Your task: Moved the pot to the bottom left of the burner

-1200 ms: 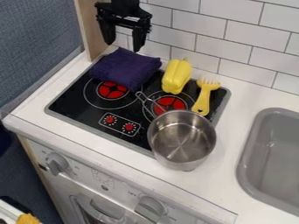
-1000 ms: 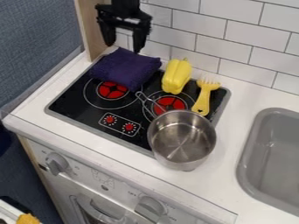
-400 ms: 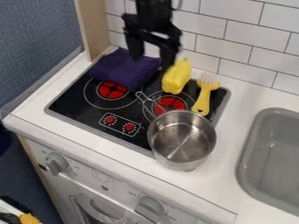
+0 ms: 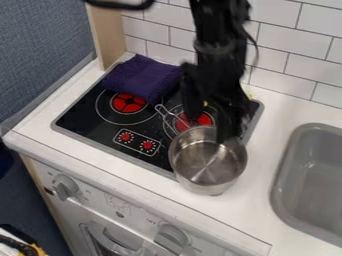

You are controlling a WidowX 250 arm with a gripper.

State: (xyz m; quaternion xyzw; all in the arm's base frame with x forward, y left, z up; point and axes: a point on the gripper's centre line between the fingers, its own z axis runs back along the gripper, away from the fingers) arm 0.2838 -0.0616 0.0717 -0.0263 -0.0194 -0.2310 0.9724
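The black gripper hangs over the right burner and the back rim of the pot, its two fingers apart with nothing visible between them. One finger is left of the pot's back edge, the other over the rim. The silver pot stands upright at the stove's front right corner, partly on the white counter, its wire handle pointing back left across the right burner. The left burner shows its red centre.
A folded purple towel lies at the stove's back left. The arm hides most of the yellow objects behind the pot. A grey sink is to the right, a tiled wall behind, and a wooden side panel at the back left.
From the upper left, the gripper has come right and down to the pot's back rim, now covering the yellow pepper and fork. The pot and towel have not moved.
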